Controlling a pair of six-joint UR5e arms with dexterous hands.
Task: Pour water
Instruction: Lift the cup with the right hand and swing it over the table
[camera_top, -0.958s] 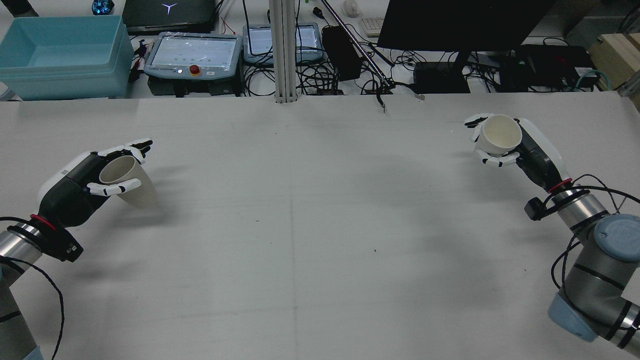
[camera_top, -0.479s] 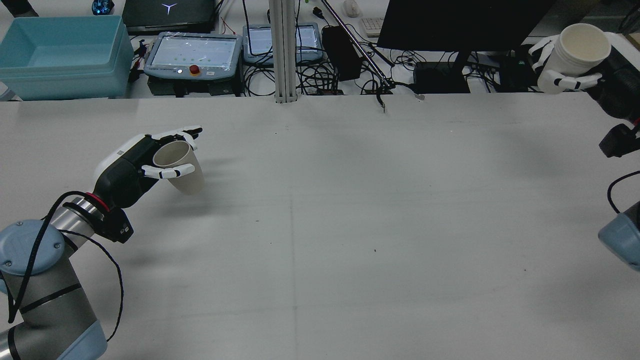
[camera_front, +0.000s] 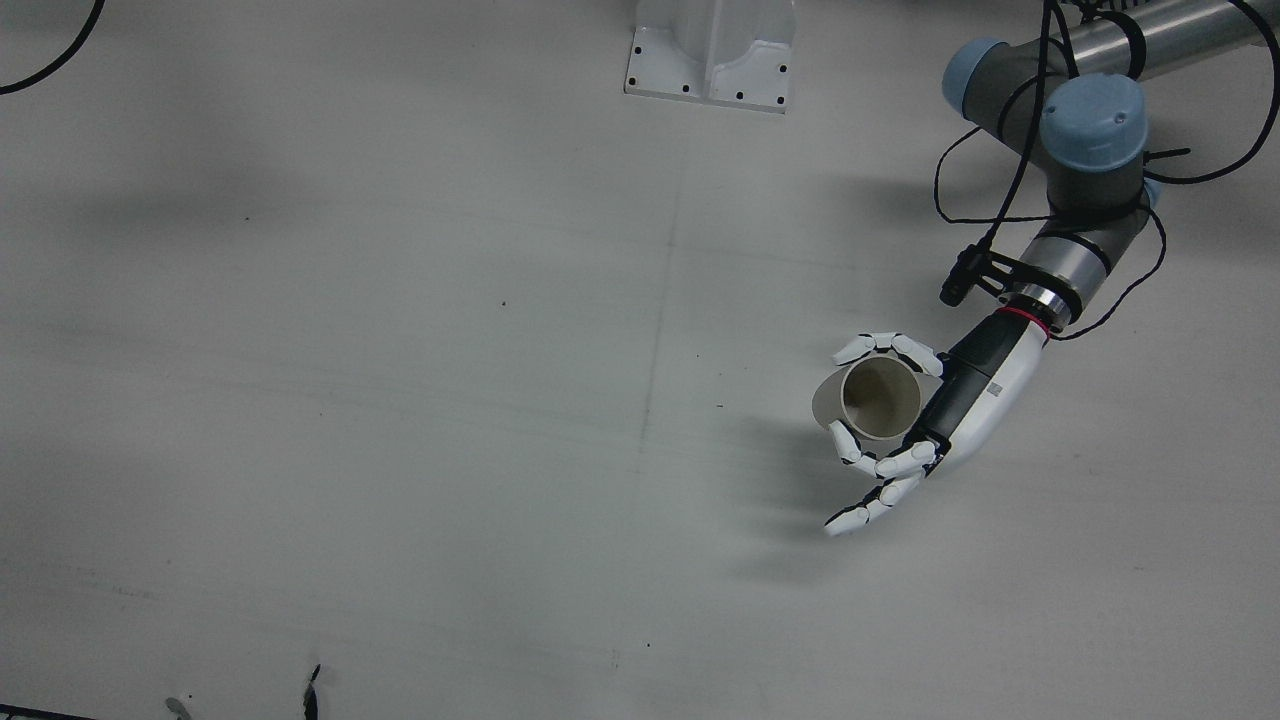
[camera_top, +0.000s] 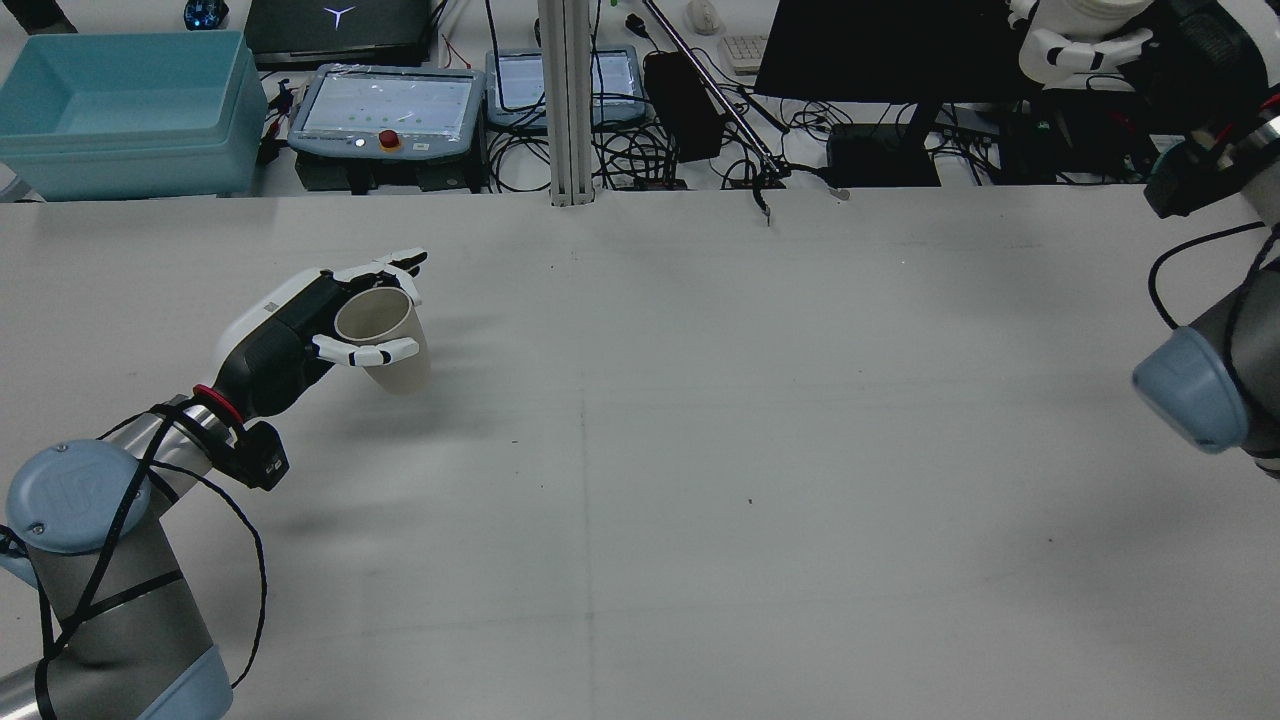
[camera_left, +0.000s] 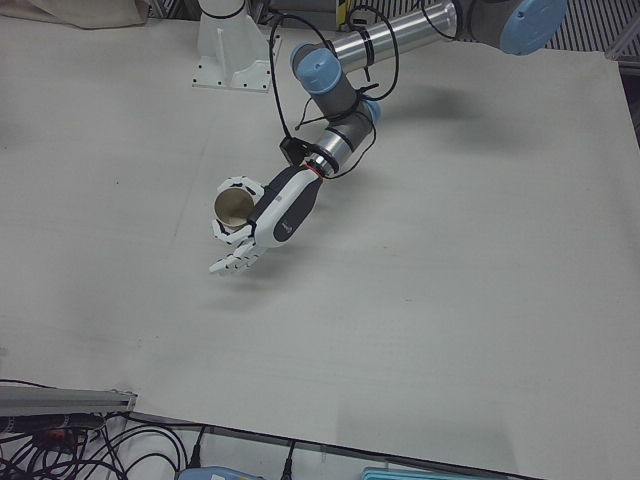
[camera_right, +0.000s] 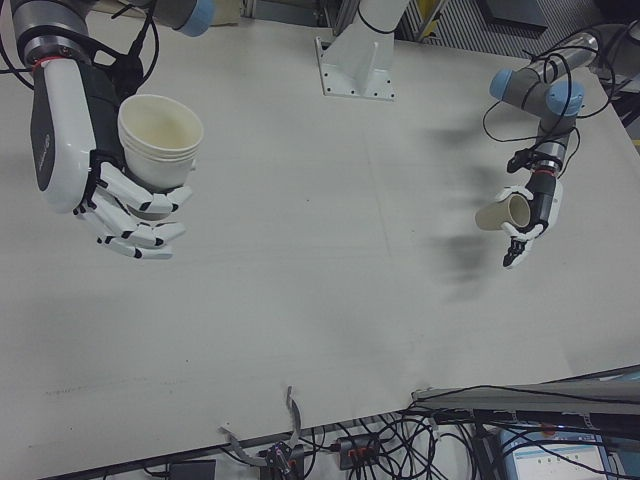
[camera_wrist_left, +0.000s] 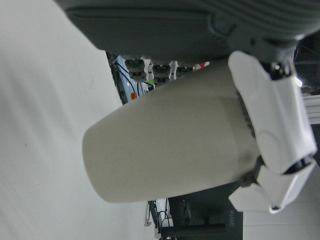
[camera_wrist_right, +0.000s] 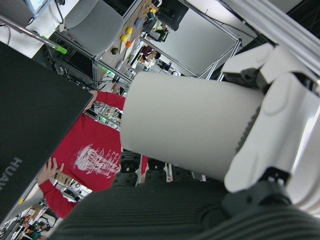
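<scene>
Over the white table (camera_top: 700, 450), at about 9 o'clock in the rear view, the left hand (camera_top: 300, 335) is wrapping its white fingers (camera_top: 365, 353) around a tan, tapered paper cup (camera_top: 385, 330). That cup is tilting, its open mouth facing back toward the arm and its narrower base pointing forward and down. The base is clear of the table; a shadow is lying just beside it. From the front view the same cup (camera_front: 870, 400) is showing an empty-looking interior, with the left hand (camera_front: 940, 415) curling around its rim and some fingers stretching out past it. The left hand view is showing the cup's wall (camera_wrist_left: 170, 145) lying sideways under a white finger segment.

Farther off, at about 1 o'clock in the rear view, the right hand (camera_top: 1090, 35) is holding a stack of nested white paper cups (camera_top: 1085, 8) high above the table's far edge, partly cut by the frame. In the right-front view this stack (camera_right: 160, 135) is sitting upright, mouth up, with the right hand (camera_right: 105, 175) clasping it from below and the side.

Beyond the table, a teal plastic bin (camera_top: 125, 110) and two teach pendants (camera_top: 385, 105) are resting among cables.
</scene>
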